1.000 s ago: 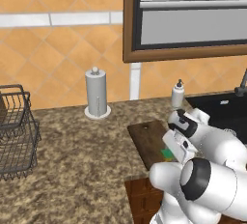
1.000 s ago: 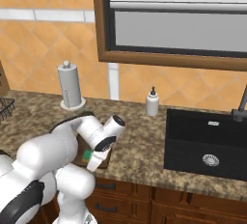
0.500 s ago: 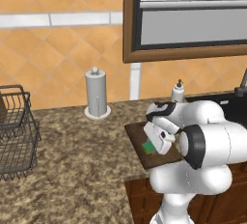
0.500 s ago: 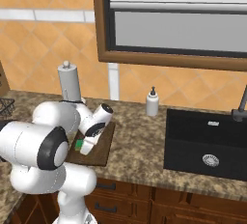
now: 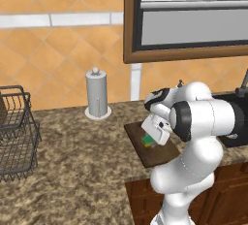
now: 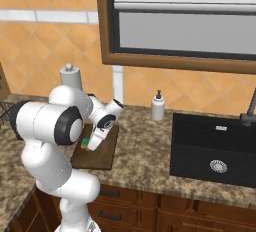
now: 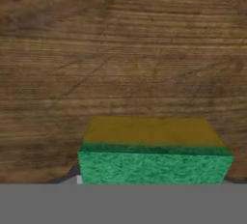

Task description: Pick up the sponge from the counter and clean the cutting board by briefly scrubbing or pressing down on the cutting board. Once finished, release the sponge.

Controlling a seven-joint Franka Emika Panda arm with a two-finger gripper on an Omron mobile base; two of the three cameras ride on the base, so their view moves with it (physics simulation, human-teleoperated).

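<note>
Here gripper (image 5: 147, 140) clamped on green sponge (image 7: 153, 159), held low over dark wooden cutting board (image 5: 157, 152); contact unclear.

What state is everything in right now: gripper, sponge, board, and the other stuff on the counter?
Gripper: shut on the sponge, down over the board.
Sponge: held, green face and yellow face both showing.
Cutting board: flat on the counter, under the sponge.
Paper towel roll: upright.
Soap bottle: upright beside the sink.
Wire basket: upright.
</note>
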